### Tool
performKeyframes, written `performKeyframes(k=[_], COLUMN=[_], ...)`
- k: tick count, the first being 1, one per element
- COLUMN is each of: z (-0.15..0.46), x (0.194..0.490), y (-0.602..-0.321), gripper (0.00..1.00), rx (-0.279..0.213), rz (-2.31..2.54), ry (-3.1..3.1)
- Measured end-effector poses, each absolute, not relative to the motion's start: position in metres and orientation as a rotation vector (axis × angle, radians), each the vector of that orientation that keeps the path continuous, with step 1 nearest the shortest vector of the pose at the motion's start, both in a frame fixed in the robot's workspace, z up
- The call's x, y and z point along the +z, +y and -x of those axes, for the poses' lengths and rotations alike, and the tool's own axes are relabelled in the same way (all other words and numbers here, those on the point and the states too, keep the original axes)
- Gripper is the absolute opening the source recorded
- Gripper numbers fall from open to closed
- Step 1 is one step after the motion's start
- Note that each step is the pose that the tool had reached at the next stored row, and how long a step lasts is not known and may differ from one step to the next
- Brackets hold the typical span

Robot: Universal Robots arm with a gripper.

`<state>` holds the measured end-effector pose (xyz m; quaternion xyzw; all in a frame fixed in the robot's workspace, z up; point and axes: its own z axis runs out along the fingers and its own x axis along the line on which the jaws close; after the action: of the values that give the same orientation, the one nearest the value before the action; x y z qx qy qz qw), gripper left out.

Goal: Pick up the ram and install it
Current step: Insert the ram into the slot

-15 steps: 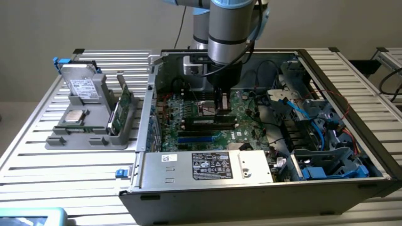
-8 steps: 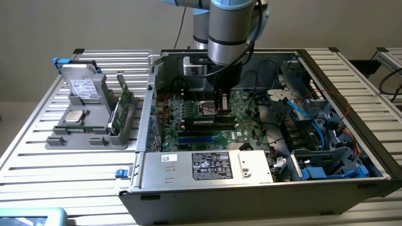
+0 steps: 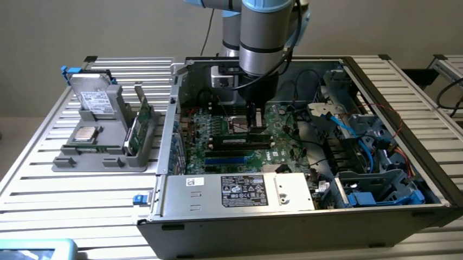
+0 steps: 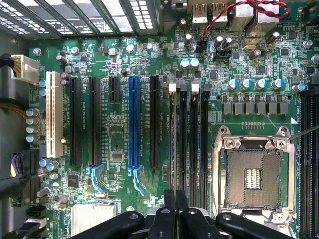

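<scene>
In the exterior view your gripper [image 3: 252, 123] is down inside the case [image 3: 394, 103], over the board [image 3: 217, 127]. The ram [image 3: 242, 142] stands on edge along a slot right under the fingertips, with its label facing the camera. Since it sits at or in the slot, I judge the pick done and the seating under way or finished. Whether it is latched, you cannot tell from here. One more green stick stands in the tray [image 3: 94, 162] at the exterior view's left, outside the case.

In the wrist view the gripper [image 4: 175, 216] has its fingers [image 4: 170, 204] drawn together with almost no gap. They hang right over the slots [image 4: 194, 139], beside the socket [image 4: 251, 174]. Whether they pinch the ram's top edge or only press on it, I cannot tell.
</scene>
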<state>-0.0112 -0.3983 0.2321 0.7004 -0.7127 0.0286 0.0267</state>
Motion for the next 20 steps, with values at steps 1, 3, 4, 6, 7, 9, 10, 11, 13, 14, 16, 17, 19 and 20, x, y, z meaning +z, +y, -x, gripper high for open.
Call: performKeyframes(k=[1,3,4,6,7,9,10,11,13,14,16,17,19,20], z=[0.0113,0.0113,0.0113,0.0113,0.0113,0.0115,0.0116,0.0116,0.0118,0.0117,0.0113,0.0112,0.0110,0.0110], x=[0.2320,0.2319,0.2319,0.2317,0.2316,0.2312,0.2309,0.2308,0.2297,0.2297,0.2297,0.2296,0.2296,0.2295], y=[-0.3983,-0.3986,-0.3986,-0.3987,-0.3987,-0.3985,-0.3982,-0.3981,-0.3979,-0.3978,-0.3979,-0.3978,-0.3979,-0.3979], gripper=[0.12,0.12,0.12,0.12,0.12,0.12,0.12,0.12,0.12,0.12,0.12,0.12,0.12,0.12], rx=[0.089,0.089,0.089,0.089,0.089,0.089,0.089,0.089,0.089,0.089,0.089,0.089,0.089,0.089], rz=[-2.165,-2.166,-2.167,-2.167,-2.167,-2.167,-2.167,-2.167,-2.167,-2.167,-2.167,-2.167,-2.167,-2.167], ry=[-2.201,-2.200,-2.200,-2.199,-2.199,-2.199,-2.199,-2.199,-2.199,-2.199,-2.199,-2.199,-2.199,-2.199])
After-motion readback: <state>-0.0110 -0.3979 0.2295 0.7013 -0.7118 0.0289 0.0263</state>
